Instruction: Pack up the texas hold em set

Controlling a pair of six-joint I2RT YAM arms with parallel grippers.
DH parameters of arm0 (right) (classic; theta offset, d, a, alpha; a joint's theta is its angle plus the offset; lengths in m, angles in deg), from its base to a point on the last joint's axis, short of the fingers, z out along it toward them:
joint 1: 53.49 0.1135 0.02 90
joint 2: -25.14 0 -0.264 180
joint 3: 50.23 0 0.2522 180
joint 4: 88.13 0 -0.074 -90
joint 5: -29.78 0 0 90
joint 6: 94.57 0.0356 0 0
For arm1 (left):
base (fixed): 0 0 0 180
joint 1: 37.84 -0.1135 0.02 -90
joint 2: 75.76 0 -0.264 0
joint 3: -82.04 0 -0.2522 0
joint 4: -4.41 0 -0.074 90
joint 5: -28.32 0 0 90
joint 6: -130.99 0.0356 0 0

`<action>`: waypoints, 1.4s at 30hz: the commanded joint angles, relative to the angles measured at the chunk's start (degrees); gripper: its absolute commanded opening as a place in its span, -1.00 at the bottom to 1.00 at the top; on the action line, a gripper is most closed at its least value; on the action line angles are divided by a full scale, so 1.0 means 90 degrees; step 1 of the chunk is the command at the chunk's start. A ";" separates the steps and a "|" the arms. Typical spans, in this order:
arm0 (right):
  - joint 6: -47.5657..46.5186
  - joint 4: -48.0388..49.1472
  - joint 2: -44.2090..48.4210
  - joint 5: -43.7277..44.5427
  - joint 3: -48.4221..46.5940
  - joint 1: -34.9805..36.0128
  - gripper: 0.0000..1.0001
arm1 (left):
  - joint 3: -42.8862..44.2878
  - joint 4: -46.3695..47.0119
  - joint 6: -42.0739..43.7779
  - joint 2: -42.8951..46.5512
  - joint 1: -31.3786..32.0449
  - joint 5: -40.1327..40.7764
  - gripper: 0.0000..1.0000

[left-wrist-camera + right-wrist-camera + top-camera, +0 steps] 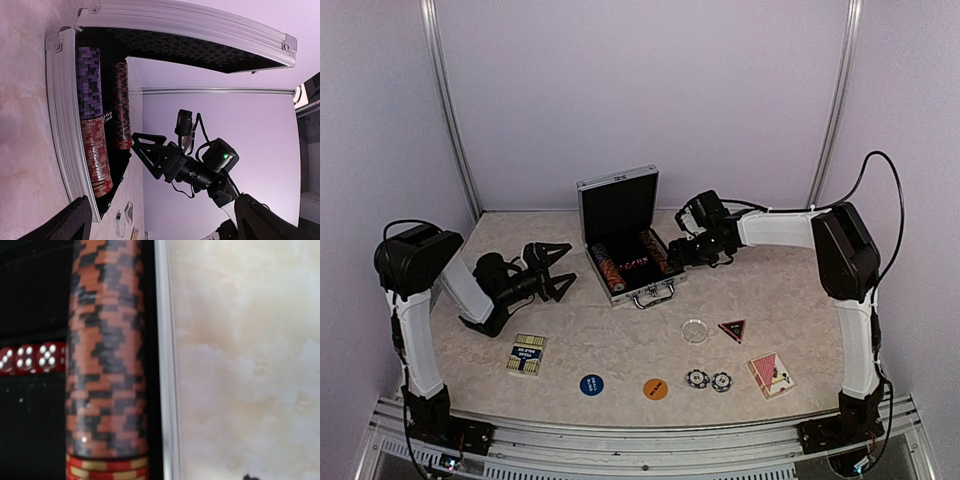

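Note:
The silver briefcase [620,190] stands open at mid-table, its black-lined lid upright. Rows of striped poker chips [608,268] lie in its tray [59,125], with red dice [30,357] between them. My right gripper [677,252] hangs low over the case's right edge, beside the right chip row [105,355]. It is open and nothing shows between its fingers. My left gripper [555,270] is wide open and empty, left of the case and pointing at it. Loose on the table lie a clear disc [695,330], a dark triangle [732,328], two chips [709,380], a blue disc [591,384], an orange disc [656,388] and two card decks [527,354] [771,374].
White walls with metal posts [450,110] close in the back and sides. The arms' bases sit on a metal rail [620,430] along the near edge. The loose pieces lie in a band between the case and that rail.

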State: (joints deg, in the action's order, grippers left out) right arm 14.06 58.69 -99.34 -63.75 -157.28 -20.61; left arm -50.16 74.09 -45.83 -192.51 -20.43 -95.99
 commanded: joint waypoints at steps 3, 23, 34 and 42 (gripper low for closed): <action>-0.0076 -0.0224 -0.0348 0.0189 -0.0278 0.0042 0.41 | -0.0081 0.0336 0.0004 -0.0132 0.0011 -0.0094 0.98; -0.0300 -0.0472 0.0954 0.0343 -0.0016 0.0050 0.95 | -0.0091 0.0194 0.0111 0.0056 0.0053 -0.0067 0.98; -0.0856 -0.0955 0.3419 -0.0292 0.2018 0.0341 0.99 | 0.0482 -0.4549 0.2896 0.2642 0.0763 0.1231 0.98; -0.1017 -0.3229 0.3828 0.0609 0.2223 0.1822 1.00 | 0.0777 -0.7475 0.4092 0.4693 0.1515 0.2796 0.98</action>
State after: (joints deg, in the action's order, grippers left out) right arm 5.78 42.47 -65.53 -62.81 -138.88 -10.29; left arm -42.66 23.67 -15.87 -155.68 -7.62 -78.17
